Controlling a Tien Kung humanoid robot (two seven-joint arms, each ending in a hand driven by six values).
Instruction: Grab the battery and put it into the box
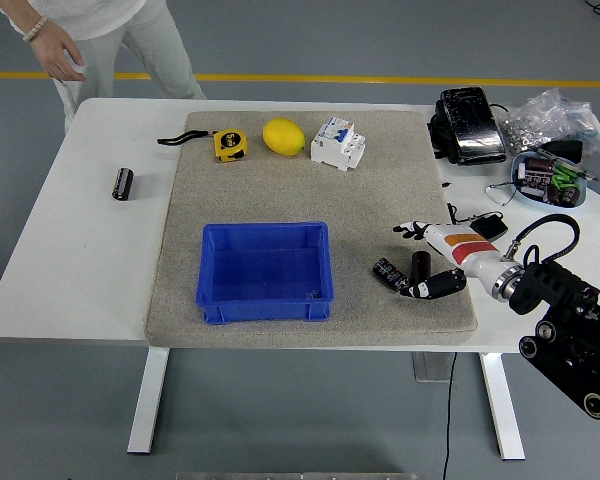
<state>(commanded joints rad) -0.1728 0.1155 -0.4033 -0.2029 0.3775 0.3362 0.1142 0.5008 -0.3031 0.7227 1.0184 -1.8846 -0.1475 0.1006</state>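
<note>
From the head view, the person at the far left is cut off by the top edge; only one hand and pale clothing show. The right robot hand comes in from the right, its arm partly cut off at the lower right corner. The clutter at the far right corner, a black pouch, clear bags and a small dish of parts, is too small to sort out.

Three batteries show: one upright battery on the grey mat, a second battery lying just left of it, and a third battery lying alone on the white surface at the far left. Each is a short black cylinder.

One blue box sits near the mat's near edge, left of the pair. One tape measure, one lemon and one circuit breaker line the far side.

The right robot hand's fingers are spread around the upright battery, thumb just beside it; whether they touch is unclear.
</note>
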